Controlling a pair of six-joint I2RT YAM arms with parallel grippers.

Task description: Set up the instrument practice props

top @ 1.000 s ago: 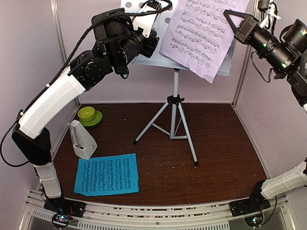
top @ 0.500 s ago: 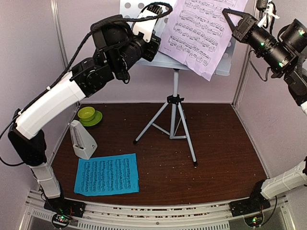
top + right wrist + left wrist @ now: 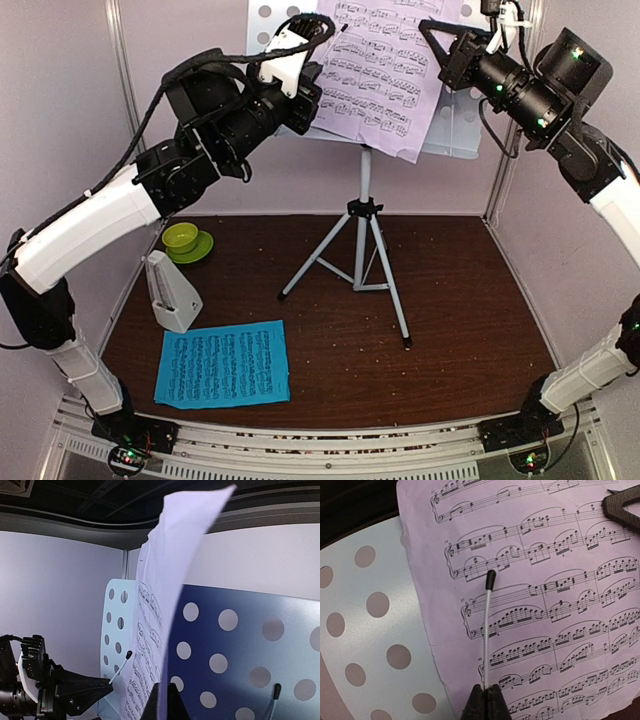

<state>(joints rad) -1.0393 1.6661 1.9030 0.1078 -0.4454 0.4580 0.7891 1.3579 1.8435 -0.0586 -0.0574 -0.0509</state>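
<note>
The white perforated music stand (image 3: 455,125) stands on its silver tripod (image 3: 365,240) at the back. The lilac sheet-music page (image 3: 375,70) lies against its desk. My right gripper (image 3: 430,27) is shut on the page's upper right edge; in the right wrist view the page (image 3: 170,580) rises from my shut gripper (image 3: 167,701), in front of the desk (image 3: 240,645). My left gripper (image 3: 320,92) is shut on the stand's thin white page-holder wire (image 3: 487,630), which lies over the lilac page (image 3: 560,605). The cyan page (image 3: 224,363) lies flat at front left. The white pyramid metronome (image 3: 170,292) stands behind it.
A lime-green bowl (image 3: 181,237) sits on its saucer (image 3: 203,250) at the left, behind the metronome. Tripod legs spread across the middle of the brown table. Lilac walls close in the left, back and right. A second page-holder wire (image 3: 274,695) sits on the desk's right.
My right gripper has moved left with the lilac page, sliding it left and straighter across the stand's desk. My left arm has shifted left and down a little.
</note>
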